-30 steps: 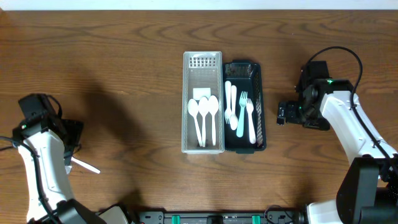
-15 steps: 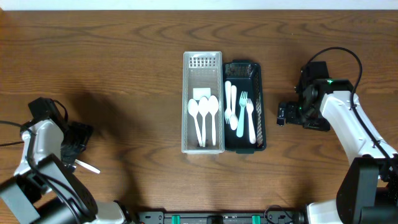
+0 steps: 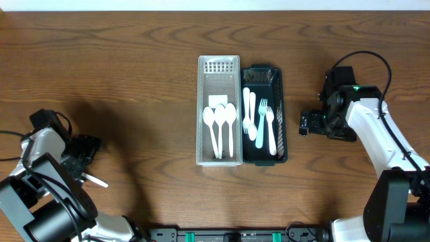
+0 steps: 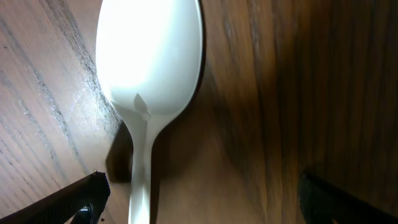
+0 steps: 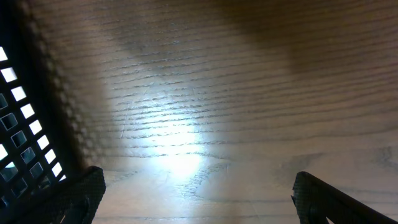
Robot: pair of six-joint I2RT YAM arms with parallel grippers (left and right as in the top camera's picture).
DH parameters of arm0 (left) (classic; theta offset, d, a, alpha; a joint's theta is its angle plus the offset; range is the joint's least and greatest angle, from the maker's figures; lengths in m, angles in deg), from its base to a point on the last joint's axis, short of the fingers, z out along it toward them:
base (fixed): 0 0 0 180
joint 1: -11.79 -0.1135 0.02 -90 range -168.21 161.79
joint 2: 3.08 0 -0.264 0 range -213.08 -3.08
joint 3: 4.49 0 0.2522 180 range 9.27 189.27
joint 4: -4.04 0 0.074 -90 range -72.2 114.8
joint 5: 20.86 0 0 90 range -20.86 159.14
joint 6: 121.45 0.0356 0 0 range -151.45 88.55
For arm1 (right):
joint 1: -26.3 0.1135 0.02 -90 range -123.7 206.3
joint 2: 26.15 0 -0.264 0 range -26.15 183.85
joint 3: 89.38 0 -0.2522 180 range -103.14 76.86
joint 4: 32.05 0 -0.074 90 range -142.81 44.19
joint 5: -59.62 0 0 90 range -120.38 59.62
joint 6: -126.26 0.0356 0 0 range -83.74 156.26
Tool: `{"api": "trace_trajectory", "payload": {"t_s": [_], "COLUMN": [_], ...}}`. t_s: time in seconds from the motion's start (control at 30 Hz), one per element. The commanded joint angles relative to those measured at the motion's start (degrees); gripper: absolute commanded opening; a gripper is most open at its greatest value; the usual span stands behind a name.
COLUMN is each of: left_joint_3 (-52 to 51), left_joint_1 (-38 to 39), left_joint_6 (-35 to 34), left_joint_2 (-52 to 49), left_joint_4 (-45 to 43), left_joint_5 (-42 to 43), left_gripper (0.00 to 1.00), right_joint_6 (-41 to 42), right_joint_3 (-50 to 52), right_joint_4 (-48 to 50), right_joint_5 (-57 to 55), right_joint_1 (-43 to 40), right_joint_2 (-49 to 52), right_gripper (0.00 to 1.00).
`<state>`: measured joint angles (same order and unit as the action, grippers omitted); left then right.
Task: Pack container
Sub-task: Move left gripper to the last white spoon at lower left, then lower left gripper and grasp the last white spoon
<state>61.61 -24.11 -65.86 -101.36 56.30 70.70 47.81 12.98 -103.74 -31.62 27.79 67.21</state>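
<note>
left claw (image 4: 199,186) is spread wide, low over the worktop (image 4: 298,74) — a white spoon (image 4: 149,56) lies flat beneath it, its handle running down between the fingers (image 4: 74,202), nearer the one at frame left, not gripped. from overhead we find that spoon far out on the left, well apart from the containers. mid-worktop, the white container (image 3: 219,64) has three white spoons (image 3: 220,124) in it, and right up against it the dark container (image 3: 263,71) holds pale cutlery (image 3: 261,124). right claw (image 5: 196,180) — wide too, nothing in it, over bare wood just beside the dark container's mesh.
</note>
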Motion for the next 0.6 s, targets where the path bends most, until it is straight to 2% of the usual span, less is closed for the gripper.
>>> {"api": "trace_trajectory", "payload": {"t_s": [0.0, 0.2, 0.57], "left_joint_3": [-0.6, -1.2, -1.5], "left_joint_1": [-1.1, -1.0, -1.0], "left_joint_6": [0.3, 0.3, 0.3], "left_joint_2": [-2.9, -2.9, -2.9], "left_joint_4": [-0.1, -0.3, -0.2], "left_joint_5": [-1.7, -1.7, -1.7], "left_gripper": [1.0, 0.72, 0.62], "right_joint_6": [0.3, 0.3, 0.3], "right_joint_3": [0.2, 0.2, 0.2], "right_joint_4": [0.0, 0.0, 0.0], "right_joint_5": [0.2, 0.2, 0.2], "right_joint_1": [-0.3, -0.3, -0.3], "right_joint_2": [0.1, 0.1, 0.1], "right_gripper": [0.99, 0.99, 0.99]}}
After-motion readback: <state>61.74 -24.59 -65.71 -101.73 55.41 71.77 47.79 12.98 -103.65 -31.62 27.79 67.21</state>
